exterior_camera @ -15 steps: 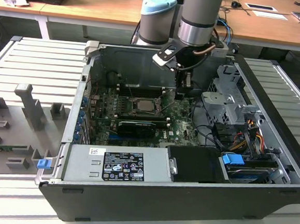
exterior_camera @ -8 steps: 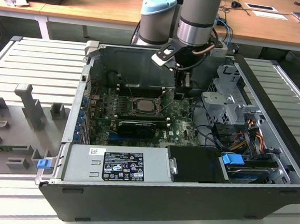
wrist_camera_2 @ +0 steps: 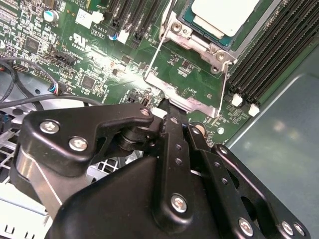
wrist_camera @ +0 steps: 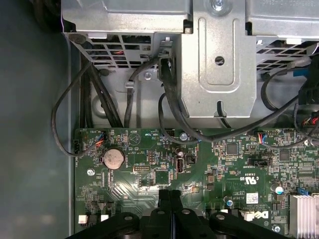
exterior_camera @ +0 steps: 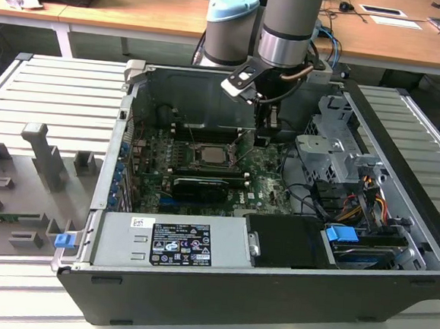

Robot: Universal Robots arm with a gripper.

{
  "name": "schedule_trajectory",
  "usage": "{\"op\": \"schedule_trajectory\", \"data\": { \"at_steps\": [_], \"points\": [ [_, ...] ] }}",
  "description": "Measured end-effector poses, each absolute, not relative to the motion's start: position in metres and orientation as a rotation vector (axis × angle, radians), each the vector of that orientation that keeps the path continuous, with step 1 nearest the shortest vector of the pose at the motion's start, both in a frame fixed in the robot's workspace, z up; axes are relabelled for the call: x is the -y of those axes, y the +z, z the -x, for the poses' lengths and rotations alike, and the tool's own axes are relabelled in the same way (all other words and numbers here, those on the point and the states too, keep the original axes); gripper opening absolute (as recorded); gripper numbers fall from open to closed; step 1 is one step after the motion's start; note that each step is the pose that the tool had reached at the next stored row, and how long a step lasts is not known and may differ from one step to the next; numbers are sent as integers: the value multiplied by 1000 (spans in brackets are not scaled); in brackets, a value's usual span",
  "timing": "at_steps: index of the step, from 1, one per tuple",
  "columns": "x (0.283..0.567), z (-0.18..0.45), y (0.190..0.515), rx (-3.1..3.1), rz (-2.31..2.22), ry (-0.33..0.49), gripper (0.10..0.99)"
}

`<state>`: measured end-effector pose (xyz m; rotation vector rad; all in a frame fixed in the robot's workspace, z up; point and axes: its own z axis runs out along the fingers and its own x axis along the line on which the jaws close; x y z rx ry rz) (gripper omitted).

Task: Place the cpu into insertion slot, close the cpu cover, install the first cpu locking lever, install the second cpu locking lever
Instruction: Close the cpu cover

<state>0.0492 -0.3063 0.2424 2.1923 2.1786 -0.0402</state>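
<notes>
The cpu (wrist_camera_2: pixel 219 15) lies flat in the insertion slot (wrist_camera_2: pixel 180 30), its pale metal face up; the exterior view has the cpu (exterior_camera: pixel 209 154) in the middle of the motherboard. The cpu cover (wrist_camera_2: pixel 185 102) stands swung open off the socket, and green board shows through its cut-out. A thin wire locking lever (wrist_camera_2: pixel 155 50) runs along one side of the cover. My gripper (wrist_camera_2: pixel 167 107) is shut, with its tips right against the cover's free edge; I cannot tell whether they pinch it. The gripper (exterior_camera: pixel 264 134) hangs inside the case, to the exterior view's right of the socket. The closed fingers (wrist_camera: pixel 167 199) show in the first wrist view.
Long black memory slots (wrist_camera_2: pixel 269 55) flank the socket. A metal drive cage (exterior_camera: pixel 331 154) with cables (wrist_camera: pixel 169 109) stands close on the exterior view's right. The power supply (exterior_camera: pixel 172 241) fills the case front. Grey fixtures (exterior_camera: pixel 45 158) sit outside the case on the exterior view's left.
</notes>
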Motion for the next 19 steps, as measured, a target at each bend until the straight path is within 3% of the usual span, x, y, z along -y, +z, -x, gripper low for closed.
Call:
{"op": "schedule_trajectory", "data": {
  "at_steps": [19],
  "points": [
    [306,-44,242,-2179,-2192,-40,106]
  ]
}}
